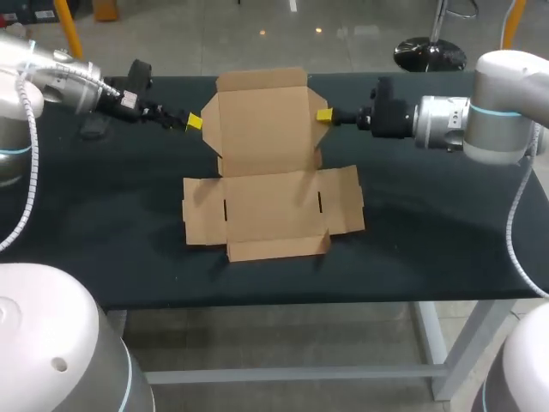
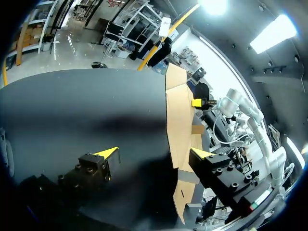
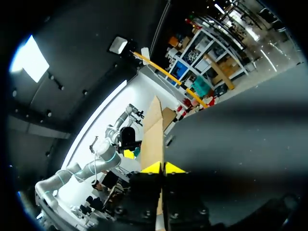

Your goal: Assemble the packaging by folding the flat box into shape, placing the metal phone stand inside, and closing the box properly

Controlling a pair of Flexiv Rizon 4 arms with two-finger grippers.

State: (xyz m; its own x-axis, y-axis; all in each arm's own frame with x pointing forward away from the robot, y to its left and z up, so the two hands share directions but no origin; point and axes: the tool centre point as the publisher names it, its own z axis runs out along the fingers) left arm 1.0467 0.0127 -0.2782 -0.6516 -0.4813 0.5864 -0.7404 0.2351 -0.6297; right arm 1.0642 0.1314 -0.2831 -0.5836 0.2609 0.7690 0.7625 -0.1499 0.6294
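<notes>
Here R fingers (image 3: 153,168) pinch box (image 1: 270,206) flap, edge hidden btwn tips.

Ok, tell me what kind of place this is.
Probably a robotics lab or test workshop: the left arm and right arm stand at a black table bearing a flat cardboard box.

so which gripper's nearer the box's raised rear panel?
Right, narrowly. The right gripper is shut on the right edge of the rear panel. The left gripper is at its left edge, fingers open with the edge between them, not clamped.
</notes>
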